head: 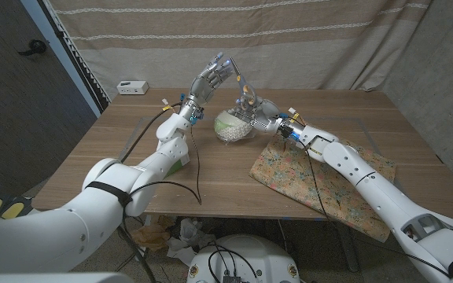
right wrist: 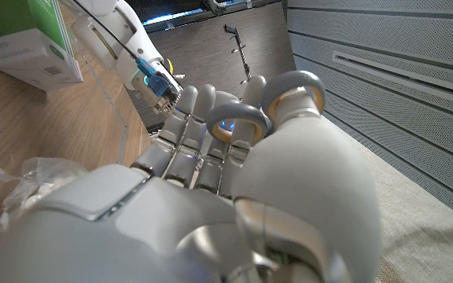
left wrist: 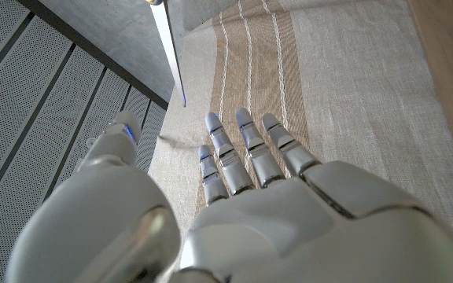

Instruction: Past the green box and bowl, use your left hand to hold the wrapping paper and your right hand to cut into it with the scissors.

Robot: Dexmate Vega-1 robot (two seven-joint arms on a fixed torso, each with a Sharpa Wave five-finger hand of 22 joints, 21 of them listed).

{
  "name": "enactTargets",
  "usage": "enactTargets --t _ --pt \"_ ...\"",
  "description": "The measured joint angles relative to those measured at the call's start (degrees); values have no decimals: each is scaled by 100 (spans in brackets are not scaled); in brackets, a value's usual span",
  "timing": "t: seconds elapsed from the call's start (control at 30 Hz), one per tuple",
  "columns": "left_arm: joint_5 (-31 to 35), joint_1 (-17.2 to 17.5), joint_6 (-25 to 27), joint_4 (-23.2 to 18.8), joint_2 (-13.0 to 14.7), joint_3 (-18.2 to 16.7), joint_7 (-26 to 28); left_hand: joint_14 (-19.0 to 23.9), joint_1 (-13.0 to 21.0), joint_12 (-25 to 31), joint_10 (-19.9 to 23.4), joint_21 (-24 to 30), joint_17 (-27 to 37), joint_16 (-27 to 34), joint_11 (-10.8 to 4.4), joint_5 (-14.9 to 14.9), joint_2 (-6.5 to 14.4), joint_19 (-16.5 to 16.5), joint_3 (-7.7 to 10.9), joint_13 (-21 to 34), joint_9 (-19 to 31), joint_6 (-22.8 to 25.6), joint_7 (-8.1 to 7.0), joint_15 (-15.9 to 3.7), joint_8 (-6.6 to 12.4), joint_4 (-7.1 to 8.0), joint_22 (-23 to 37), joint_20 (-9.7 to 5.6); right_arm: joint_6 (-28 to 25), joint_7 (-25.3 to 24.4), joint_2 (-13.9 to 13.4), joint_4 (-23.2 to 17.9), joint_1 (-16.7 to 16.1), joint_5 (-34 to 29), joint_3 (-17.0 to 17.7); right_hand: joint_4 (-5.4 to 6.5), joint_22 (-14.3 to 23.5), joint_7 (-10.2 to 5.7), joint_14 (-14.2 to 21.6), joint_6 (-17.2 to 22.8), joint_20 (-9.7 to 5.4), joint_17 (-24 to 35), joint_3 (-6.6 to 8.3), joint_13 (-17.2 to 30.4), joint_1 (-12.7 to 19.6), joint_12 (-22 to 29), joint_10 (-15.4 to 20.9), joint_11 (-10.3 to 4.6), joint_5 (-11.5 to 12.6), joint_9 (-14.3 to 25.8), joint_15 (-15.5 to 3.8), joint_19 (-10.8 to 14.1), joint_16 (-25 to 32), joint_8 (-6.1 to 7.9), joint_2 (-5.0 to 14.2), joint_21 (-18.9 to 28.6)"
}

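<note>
Past the bowl, head view: my left hand (head: 213, 77) is raised off the table with fingers spread and nothing in it. My right hand (head: 252, 106) hovers well above the bowl (head: 231, 126), its fingers through the scissors (head: 244, 93) handles.
Paper, head view: the floral paper (head: 305, 169) lies flat under my right forearm, nearer me than either hand and untouched by the left.
Box, head view: the green box (head: 181, 159) sits under my left forearm, mostly hidden by the arm.
Bowl contents, head view: something pale fills it; it looks wrapped in clear plastic, but I cannot tell what it is.
Left wrist view: my left hand (left wrist: 242, 212) has fingers straight and apart, holding nothing. Ahead of the fingertips are the striped curtain (left wrist: 305, 71) and a scissors blade.
Right wrist view: my right hand (right wrist: 211, 181) is curled around the scissors' grey handle loops (right wrist: 293, 98). I cannot see the blades from here. Beyond the fingers are my left forearm and the box (right wrist: 30, 39); crinkled plastic (right wrist: 30, 181) lies below the hand.
Step, as I judge it: scissors in hand, paper not yet held, no cut begun.
Next move, as I judge it: bring the left hand down to pin the paper, then bring the blades to its edge.
</note>
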Motion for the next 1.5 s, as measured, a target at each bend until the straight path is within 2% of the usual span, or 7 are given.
enactTargets --t 0.4,0.63,0.77,1.13,1.3,1.4,1.5 --pt "-8 129 29 -252 120 48 146 1 -30 0 -19 -22 -27 0 -19 -1 -30 0 -17 0 0 22 -23 1 0 17 0 0 -20 -172 -69 -134 -78 67 66 1 106 30 131 -30 21 28 -96 70 25 97 0 0 23 146 -9 20 189 18 -24 218" --pt "-2 149 68 -303 150 73 195 -8 -30 0 -31 -22 -26 0 -30 22 -30 0 -40 -1 -1 22 -22 -9 0 -7 0 0 4 -274 -179 -282 -182 96 154 20 211 7 131 -10 21 10 -186 810 77 207 1 0 112 455 -8 20 416 159 -74 518" --pt "-2 125 79 -248 148 80 241 -39 -30 0 -50 -22 -26 0 -49 20 -30 0 -40 0 -1 22 -22 22 0 -8 0 -1 29 -332 -179 -282 -182 120 154 1 238 6 131 -11 20 10 -206 952 128 208 1 0 151 527 -8 20 453 178 -70 576" --pt "10 -45 83 16 99 92 155 -38 -30 0 -50 -22 -25 0 -49 20 -30 0 -39 -1 -1 42 -41 21 0 -8 1 -1 68 -556 -502 -681 -540 239 418 50 264 60 80 -83 6 -16 -271 953 137 208 0 0 151 693 -9 -24 529 222 -61 684" --pt "29 -88 85 83 85 98 136 -38 -30 0 -49 -22 -25 0 -49 20 -30 1 -39 -1 -1 42 -41 21 21 -8 1 -1 61 -635 -619 -805 -650 297 488 183 264 18 2 -125 3 -89 -500 931 131 374 1 0 209 791 13 -50 537 256 -59 751" --pt "39 -108 97 116 82 100 135 -38 -30 0 -49 -22 -25 1 -49 19 -30 1 -39 -1 -1 42 -41 21 21 -8 1 -1 51 -669 -678 -856 -708 320 519 272 259 -74 -78 -219 11 -143 -664 934 -170 474 1 0 301 858 -7 -117 537 300 -161 787" --pt "49 -136 105 164 73 100 135 -49 -30 0 -49 -22 -25 0 -49 19 -30 1 -39 -1 -2 58 -25 11 21 -8 1 -1 55 -678 -739 -917 -767 327 553 342 245 -94 -167 -322 11 -195 -817 944 -450 979 -16 -17 426 909 7 -162 537 316 -337 794"
